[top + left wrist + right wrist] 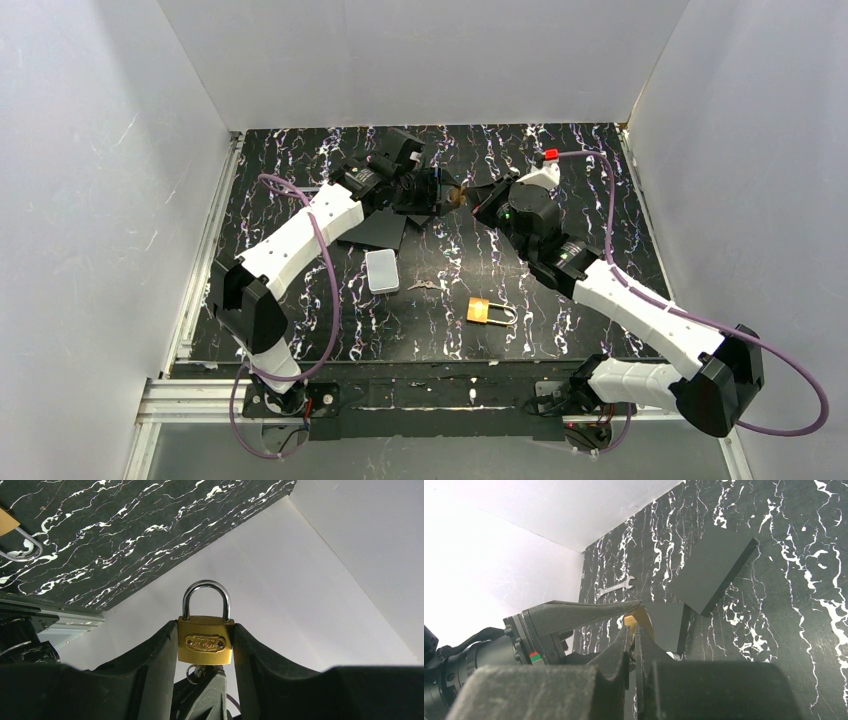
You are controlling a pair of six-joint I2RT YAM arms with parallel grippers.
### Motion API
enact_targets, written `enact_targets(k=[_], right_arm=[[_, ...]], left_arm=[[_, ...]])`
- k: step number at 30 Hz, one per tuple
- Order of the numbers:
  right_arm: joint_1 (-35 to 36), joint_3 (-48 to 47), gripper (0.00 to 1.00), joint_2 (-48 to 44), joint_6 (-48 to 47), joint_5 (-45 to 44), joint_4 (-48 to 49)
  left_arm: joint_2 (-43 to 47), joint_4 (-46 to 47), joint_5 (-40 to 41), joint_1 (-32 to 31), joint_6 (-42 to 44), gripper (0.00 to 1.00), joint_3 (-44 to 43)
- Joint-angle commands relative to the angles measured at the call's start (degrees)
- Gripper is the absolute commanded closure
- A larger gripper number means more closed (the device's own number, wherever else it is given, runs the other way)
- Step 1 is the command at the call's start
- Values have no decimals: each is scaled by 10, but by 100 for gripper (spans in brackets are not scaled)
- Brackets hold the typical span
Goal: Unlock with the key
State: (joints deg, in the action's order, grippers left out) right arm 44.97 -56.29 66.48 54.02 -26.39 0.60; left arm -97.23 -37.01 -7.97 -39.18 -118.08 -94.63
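1. Our left gripper [205, 627] clamps the lock [205, 641] by its brass sides, held above the table [580, 160] near its 12 o'clock edge.
2. In the left wrist view the lock's long axis runs 12 to 6. The shackle [206, 597] is at 12, seated shut in the body, and the keyhole face is at 6.
3. Our right gripper [633, 632] is pinched tight on what looks like the key [196, 671]. Its silver end touches the lock's underside.
4. From above, the lock lies at 9 o'clock from the right gripper, just beside it, so we judge the right arm does the turning.
5. We judge the next move to be the right gripper opening, then closing again. If the key tilts off the 12-to-6 axis, it may bind.
6. A second lock [488, 311] and loose keys [424, 286] lie on the table at 6 o'clock, well apart.
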Motion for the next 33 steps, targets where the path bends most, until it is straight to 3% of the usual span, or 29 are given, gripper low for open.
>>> enact_targets(k=[1,9,19,28,33], right_arm=[[21,20,99,-5,22,97,84],[20,22,96,-28,3,90,76],[15,-37,52,-59,-37,76,-74],[15,-95,49,-76,-86,27,-197],[15,-175,47,-24,-123,21,-301]], left_arm=[[5,61,-78,-37,-1,100,-41],[20,77,-64,-40,0,100,-23],[70,97,-26,-30,-5,100,74],[88,80,-11,-25,7,100,103],[104,60,1,-25,18,100,113]])
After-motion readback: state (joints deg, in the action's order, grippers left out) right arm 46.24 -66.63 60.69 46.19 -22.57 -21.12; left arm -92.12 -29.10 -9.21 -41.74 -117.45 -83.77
